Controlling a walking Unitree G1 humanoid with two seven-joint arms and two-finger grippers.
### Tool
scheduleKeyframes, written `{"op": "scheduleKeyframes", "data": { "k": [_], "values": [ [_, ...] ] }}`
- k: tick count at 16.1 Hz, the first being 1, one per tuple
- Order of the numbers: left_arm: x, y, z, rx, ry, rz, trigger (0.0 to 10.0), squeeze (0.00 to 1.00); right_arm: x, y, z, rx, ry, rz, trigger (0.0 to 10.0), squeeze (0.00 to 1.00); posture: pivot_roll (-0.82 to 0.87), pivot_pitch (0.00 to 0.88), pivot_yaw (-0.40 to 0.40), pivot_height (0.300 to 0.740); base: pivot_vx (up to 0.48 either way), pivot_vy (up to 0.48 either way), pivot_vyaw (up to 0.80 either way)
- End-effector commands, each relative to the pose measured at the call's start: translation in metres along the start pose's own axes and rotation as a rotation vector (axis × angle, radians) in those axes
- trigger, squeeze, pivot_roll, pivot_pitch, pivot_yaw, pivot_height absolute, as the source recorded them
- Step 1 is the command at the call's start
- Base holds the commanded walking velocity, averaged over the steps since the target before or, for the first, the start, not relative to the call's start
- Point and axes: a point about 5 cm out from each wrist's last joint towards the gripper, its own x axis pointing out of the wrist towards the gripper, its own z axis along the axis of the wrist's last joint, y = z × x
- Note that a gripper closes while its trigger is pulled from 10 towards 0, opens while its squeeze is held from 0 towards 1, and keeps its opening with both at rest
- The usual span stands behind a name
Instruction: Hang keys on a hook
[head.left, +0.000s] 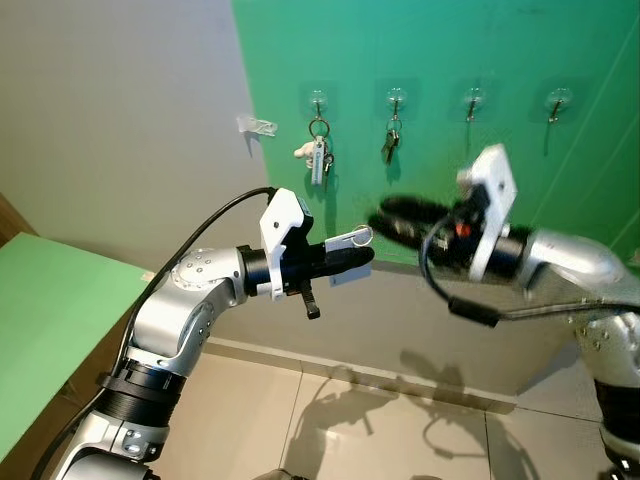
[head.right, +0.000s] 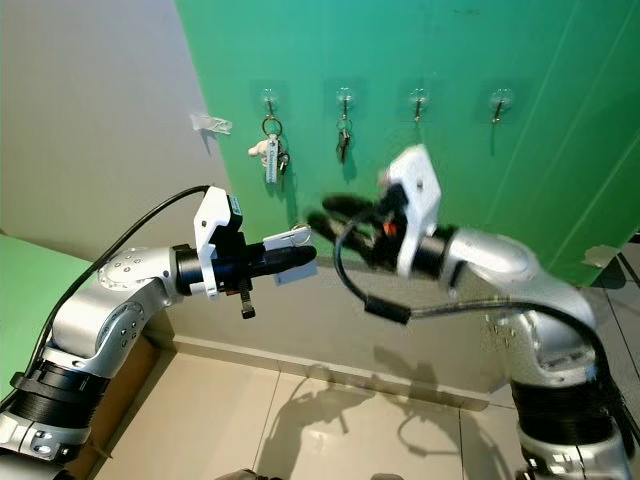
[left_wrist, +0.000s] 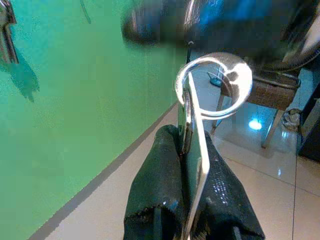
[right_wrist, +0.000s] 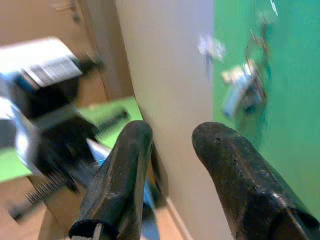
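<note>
left claw (head.left: 362, 256) grips key ring (head.left: 361, 236); right claw (head.right: 322, 222) open nearby

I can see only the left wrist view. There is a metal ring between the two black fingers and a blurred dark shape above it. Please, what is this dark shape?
Observer: It is the right gripper, raised in front of the green wall, its fingertips close to the key ring held by the left gripper.
Operator: Is the right gripper open or closed?
Observer: Open; the right wrist view shows a clear gap between its fingers.
Operator: Which hooks on the wall are free?
Observer: Four clear hooks stand in a row. The first hook and second hook from the left carry keys; the third hook and fourth hook are bare.
</note>
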Motion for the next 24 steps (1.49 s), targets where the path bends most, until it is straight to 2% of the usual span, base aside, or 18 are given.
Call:
{"op": "scheduleKeyframes", "data": {
  "k": [1, 6, 9, 13, 17, 24],
  "values": [
    [0.0, 0.002, 0.0, 0.012, 0.02, 0.001, 0.0, 0.0, 0.001, 0.003, 0.009, -0.011, -0.032, 0.011, 10.0, 0.0, -0.25, 0.0, 0.108, 0.74, 0.0, 0.0, 0.0],
    [0.0, 0.002, -0.001, 0.013, 0.025, 0.004, 0.0, 0.0, 0.0, 0.002, 0.009, -0.009, -0.021, 0.0, 10.0, 0.0, -0.25, 0.0, 0.106, 0.74, 0.0, 0.0, 0.0],
    [-0.001, 0.002, -0.002, 0.013, 0.03, 0.007, 0.0, 0.0, -0.008, -0.004, -0.015, -0.051, 0.104, -0.05, 10.0, 0.0, -0.25, 0.0, 0.105, 0.74, 0.0, 0.0, 0.0],
    [-0.001, 0.002, -0.002, 0.012, 0.032, 0.006, 0.0, 0.0, -0.017, -0.008, -0.03, -0.045, 0.174, -0.088, 10.0, 0.0, -0.26, 0.0, 0.11, 0.74, 0.0, 0.0, 0.0],
    [0.001, 0.002, -0.002, 0.014, 0.032, 0.002, 0.0, 0.0, -0.012, -0.002, -0.027, -0.052, 0.15, -0.062, 10.0, 0.0, -0.26, 0.0, 0.113, 0.74, 0.0, 0.0, 0.0],
    [0.0, 0.002, -0.002, 0.011, 0.03, 0.008, 0.0, 0.0, -0.002, 0.012, 0.01, 0.022, -0.032, 0.028, 10.0, 0.0, -0.26, 0.001, 0.107, 0.74, 0.0, 0.0, 0.0]
  ]
}}
